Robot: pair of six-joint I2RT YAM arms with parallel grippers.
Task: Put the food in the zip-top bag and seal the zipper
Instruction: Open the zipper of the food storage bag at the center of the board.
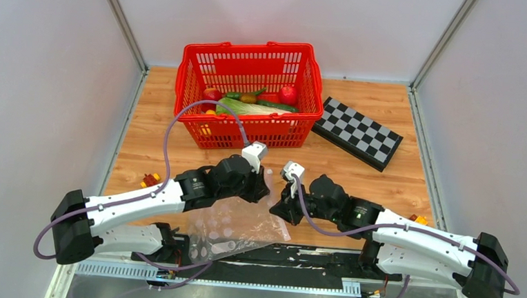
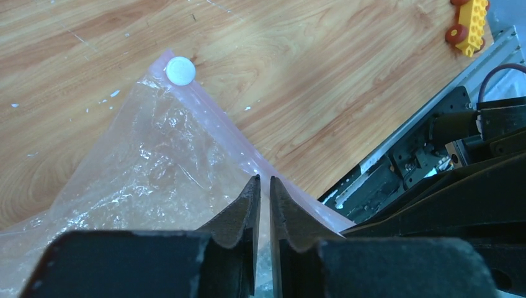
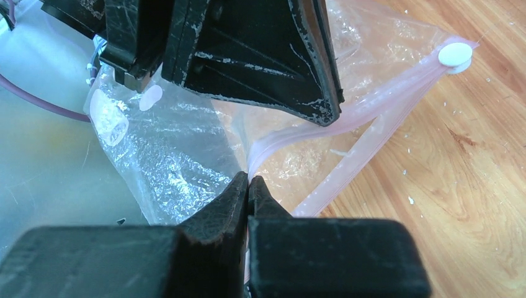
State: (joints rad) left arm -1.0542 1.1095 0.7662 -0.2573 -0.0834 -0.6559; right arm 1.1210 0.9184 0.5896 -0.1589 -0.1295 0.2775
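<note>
The clear zip-top bag (image 1: 232, 226) hangs over the table's near edge between my arms, and no food shows inside it. My left gripper (image 1: 264, 189) is nearly closed, with its tips slightly apart at the bag's mouth edge (image 2: 262, 180). The pale pink zipper (image 2: 217, 121) runs from there up to its white end piece (image 2: 180, 70). My right gripper (image 3: 248, 179) is shut on one lip of the zipper (image 3: 384, 93), lifted off the other lip, so the mouth gapes. The food lies in the red basket: lettuce (image 1: 246, 108), apples (image 1: 288, 94) and a cucumber (image 1: 277, 105).
The red mesh basket (image 1: 249, 51) stands at the back centre. A folded checkerboard (image 1: 358, 132) lies to its right. A small toy block piece (image 1: 150, 179) sits by my right arm, and shows in the left wrist view (image 2: 469, 22). The black base rail (image 1: 295, 258) runs along the near edge.
</note>
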